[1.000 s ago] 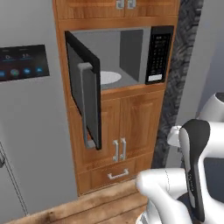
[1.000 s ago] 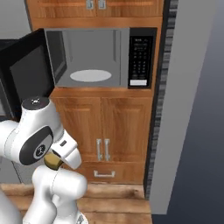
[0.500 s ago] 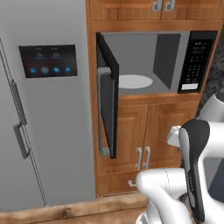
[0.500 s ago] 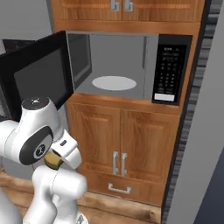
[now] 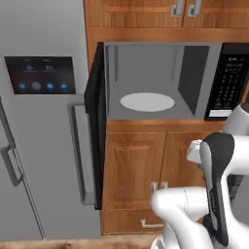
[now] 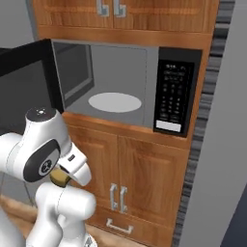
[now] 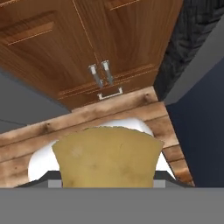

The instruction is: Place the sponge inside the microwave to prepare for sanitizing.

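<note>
While the sponge was pinched between the jaws, low before the cupboard doors, the grasp was judged done. The microwave stood well above the jaws, door swung wide, plate bare. Lifting and placing the sponge inside were judged left to do.

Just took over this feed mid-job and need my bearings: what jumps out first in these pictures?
The microwave stands wide open in the wooden cabinet wall, its door swung left toward the fridge, with a bare white plate on its grey floor. In the hand view, a yellow sponge sits in the gripper, low down before the lower cabinet doors.
</note>
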Controlling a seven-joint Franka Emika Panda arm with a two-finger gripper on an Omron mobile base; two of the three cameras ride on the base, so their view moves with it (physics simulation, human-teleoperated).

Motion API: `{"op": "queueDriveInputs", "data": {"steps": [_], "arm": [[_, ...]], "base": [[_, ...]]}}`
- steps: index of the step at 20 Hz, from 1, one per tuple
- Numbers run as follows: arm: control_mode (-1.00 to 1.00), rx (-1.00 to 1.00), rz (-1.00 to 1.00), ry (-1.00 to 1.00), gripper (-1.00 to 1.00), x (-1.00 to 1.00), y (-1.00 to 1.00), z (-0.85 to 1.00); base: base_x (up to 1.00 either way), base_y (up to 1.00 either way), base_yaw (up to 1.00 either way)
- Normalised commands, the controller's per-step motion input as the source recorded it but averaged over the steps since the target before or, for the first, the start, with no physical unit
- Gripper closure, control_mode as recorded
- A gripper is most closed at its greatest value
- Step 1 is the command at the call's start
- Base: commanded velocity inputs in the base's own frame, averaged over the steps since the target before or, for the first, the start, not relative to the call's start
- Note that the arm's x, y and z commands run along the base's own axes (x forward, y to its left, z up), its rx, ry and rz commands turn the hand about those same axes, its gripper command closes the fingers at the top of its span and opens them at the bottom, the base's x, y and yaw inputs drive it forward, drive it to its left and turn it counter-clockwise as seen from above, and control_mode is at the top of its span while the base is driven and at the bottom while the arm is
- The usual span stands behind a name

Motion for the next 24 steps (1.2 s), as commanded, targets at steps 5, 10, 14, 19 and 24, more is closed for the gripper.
{"op": "queueDriveInputs", "data": {"steps": [5,10,14,19,24], "arm": [[1.0,0.0,0.0,0.0,1.0,0.0,0.0,0.0],[1.0,0.0,0.0,0.0,1.0,0.0,0.0,0.0],[1.0,0.0,0.0,0.0,1.0,0.0,0.0,0.0],[1.0,0.0,0.0,0.0,1.0,0.0,0.0,0.0],[1.0,0.0,0.0,0.0,1.0,0.0,0.0,0.0]], "base": [[0.41,-0.17,0.47],[0.2,-0.37,0.45],[0.22,-0.48,0.36],[0.17,-0.37,0.28],[0.15,-0.52,0.17]]}}
